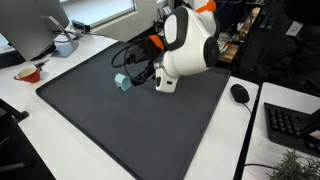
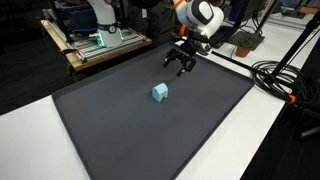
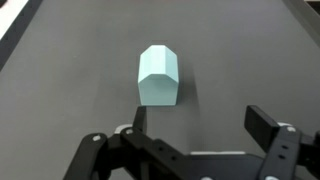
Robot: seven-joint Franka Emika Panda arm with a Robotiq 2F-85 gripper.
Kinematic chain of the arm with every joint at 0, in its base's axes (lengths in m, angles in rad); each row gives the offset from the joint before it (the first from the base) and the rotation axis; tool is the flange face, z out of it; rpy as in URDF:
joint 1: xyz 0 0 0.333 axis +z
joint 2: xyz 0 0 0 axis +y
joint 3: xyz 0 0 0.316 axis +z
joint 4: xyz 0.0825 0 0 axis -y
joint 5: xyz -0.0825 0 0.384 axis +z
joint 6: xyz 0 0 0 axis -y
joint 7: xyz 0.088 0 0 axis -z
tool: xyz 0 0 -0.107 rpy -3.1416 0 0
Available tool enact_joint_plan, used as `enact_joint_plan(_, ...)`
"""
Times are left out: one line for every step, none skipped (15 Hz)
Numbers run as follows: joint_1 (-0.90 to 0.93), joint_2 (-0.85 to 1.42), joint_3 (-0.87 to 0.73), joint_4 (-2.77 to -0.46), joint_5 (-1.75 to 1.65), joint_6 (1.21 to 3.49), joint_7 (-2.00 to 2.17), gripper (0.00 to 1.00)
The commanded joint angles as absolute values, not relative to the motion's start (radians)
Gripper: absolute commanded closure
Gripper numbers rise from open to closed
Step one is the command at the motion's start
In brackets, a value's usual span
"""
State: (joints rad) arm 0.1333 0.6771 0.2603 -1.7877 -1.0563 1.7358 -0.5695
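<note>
A small light-blue block (image 3: 158,76) shaped like a little house lies on the dark grey mat (image 2: 150,130). It shows in both exterior views (image 1: 121,82) (image 2: 159,92). My gripper (image 3: 200,118) is open and empty, its fingers hanging above the mat a short way from the block. In an exterior view the gripper (image 2: 181,62) is above and behind the block, not touching it. In an exterior view the white arm body (image 1: 187,45) hides part of the gripper.
A black mouse (image 1: 239,93) and keyboard (image 1: 290,125) lie beside the mat. A red mug (image 1: 28,73) and a monitor stand (image 1: 62,44) are at the far corner. Black cables (image 2: 275,75) run along the white table. A cart with equipment (image 2: 95,40) stands behind.
</note>
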Motion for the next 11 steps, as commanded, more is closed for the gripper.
enact_joint_plan(0.063,0.428,0.296,-2.031,-0.899,1.887,-0.547,0.0)
enact_joint_plan(0.055,0.373,0.297,-2.078,-0.852,1.928,-0.544,0.0)
enact_joint_plan(0.051,0.318,0.296,-2.129,-0.806,1.971,-0.535,0.0)
enact_joint_plan(0.051,0.264,0.291,-2.179,-0.766,2.015,-0.517,0.0)
enact_joint_plan(0.054,0.208,0.288,-2.231,-0.719,2.054,-0.501,0.0)
enact_joint_plan(0.059,0.155,0.284,-2.283,-0.677,2.098,-0.485,0.0)
enact_joint_plan(0.068,0.104,0.28,-2.336,-0.638,2.14,-0.463,0.0)
enact_joint_plan(0.083,0.053,0.276,-2.39,-0.605,2.184,-0.43,0.0)
enact_joint_plan(0.097,0.006,0.271,-2.445,-0.587,2.233,-0.392,0.0)
enact_joint_plan(0.112,0.137,0.247,-2.301,-0.632,2.146,-0.454,0.0)
enact_joint_plan(0.12,0.092,0.248,-2.351,-0.619,2.179,-0.427,0.0)
